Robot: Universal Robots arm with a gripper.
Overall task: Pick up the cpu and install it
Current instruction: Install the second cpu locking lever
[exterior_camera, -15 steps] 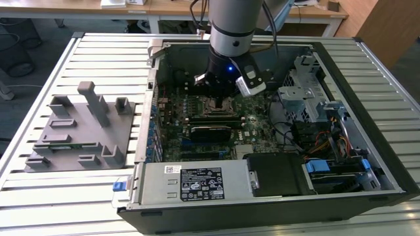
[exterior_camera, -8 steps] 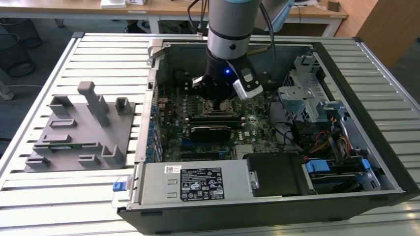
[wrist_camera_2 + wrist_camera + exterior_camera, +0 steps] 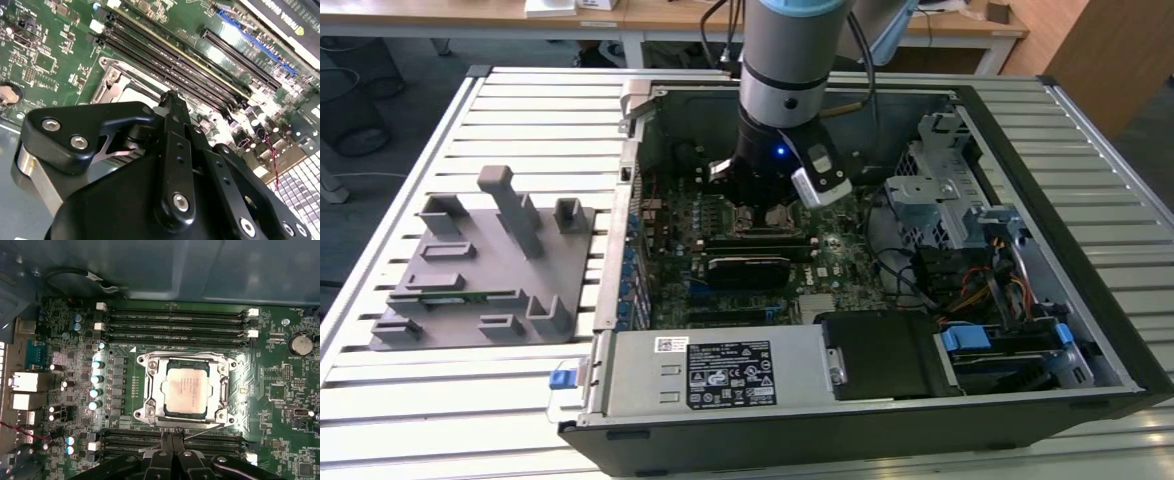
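Cpu (image 3: 185, 390), a silver square, is sitting flat inside the metal socket frame (image 3: 150, 390) on the motherboard (image 3: 280, 395) in the first wrist view, apart from the fingers (image 3: 165, 440), whose black tips are pressing together just past the frame's edge and pinching nothing. In the second wrist view, the gripper (image 3: 172, 107) is hovering low over the socket corner (image 3: 114, 76), beside the memory slots (image 3: 165, 60); whether its tip is touching the frame is hard to tell here. In the exterior view, the arm (image 3: 783, 90) is reaching straight down into the open computer case (image 3: 1067, 300), which is resting on the slatted counter (image 3: 534, 110) near a grey parts holder (image 3: 480, 270). Judging from this, the chip should be lying level and square in its seat, so any further contact is best kept gentle and vertical.
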